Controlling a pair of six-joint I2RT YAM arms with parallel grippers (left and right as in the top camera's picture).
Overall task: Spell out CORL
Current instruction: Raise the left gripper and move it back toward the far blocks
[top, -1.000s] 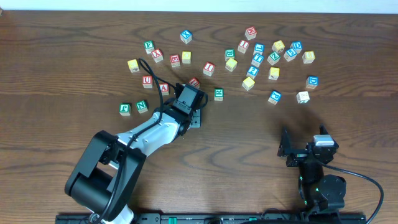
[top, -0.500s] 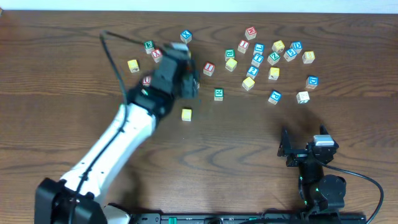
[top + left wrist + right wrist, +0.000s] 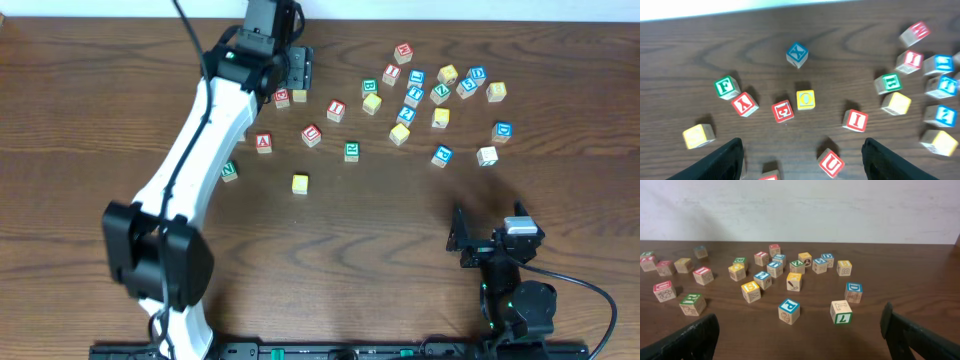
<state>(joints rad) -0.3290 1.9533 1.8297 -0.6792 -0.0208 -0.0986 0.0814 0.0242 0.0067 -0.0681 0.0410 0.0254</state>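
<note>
- Near the desk's (image 3: 380,250) far edge, the left hand (image 3: 801,150) hovers open and empty over scattered cubes (image 3: 782,110); the right hand (image 3: 799,325) rests open.
- One yellow cube (image 3: 300,183) lies alone mid-desk, likely the word's start.
- Next: descend squarely over the yellow O cube (image 3: 805,99).

A robotics lab bench, it seems: a white robot arm (image 3: 195,140) and a black robot arm (image 3: 512,292) stand on a black rail (image 3: 330,351) at the edge of a dark wooden table (image 3: 400,230), letter blocks (image 3: 300,183) lie scattered, bare white wall (image 3: 800,210) behind
</note>
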